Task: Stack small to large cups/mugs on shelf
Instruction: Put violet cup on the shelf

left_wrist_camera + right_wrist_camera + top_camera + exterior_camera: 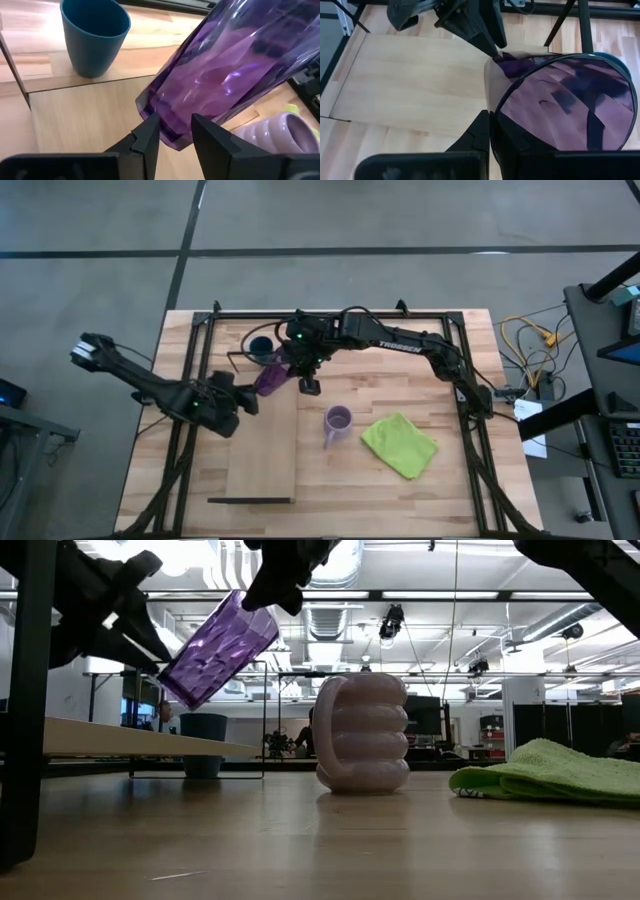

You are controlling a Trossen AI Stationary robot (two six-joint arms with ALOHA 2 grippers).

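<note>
Purple tumbler [270, 376] tilted, rim in right gripper [309, 386] jaws, base in view at the tips of the parted left gripper [252, 396] jaws.

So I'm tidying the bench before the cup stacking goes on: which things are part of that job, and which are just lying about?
Part of the job:
- purple tumbler, tilted, held in the air
- lilac mug, on the table
- dark blue cup, at the shelf's far end
- shelf

Just lying about:
- green cloth, beside the mug
</note>
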